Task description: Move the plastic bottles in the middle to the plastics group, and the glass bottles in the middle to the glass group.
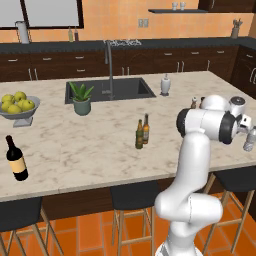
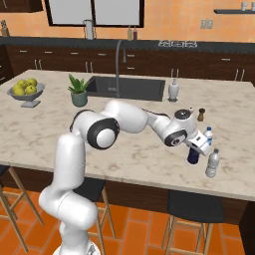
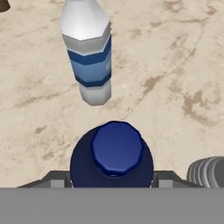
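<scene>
End effector (image 3: 112, 186) pinching the dark blue bottle (image 3: 112, 157) over the beige marble surface (image 1: 90, 145); orange-walled kitchen; sink (image 1: 107, 90) set in.

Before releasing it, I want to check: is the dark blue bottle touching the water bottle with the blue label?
Apart. In the hand view, bare countertop separates the dark blue bottle from the water bottle.

Orange walls (image 1: 110, 15), dark cabinets (image 1: 50, 65), marble island (image 1: 75, 145), stools (image 1: 132, 200) on orange tile
</scene>
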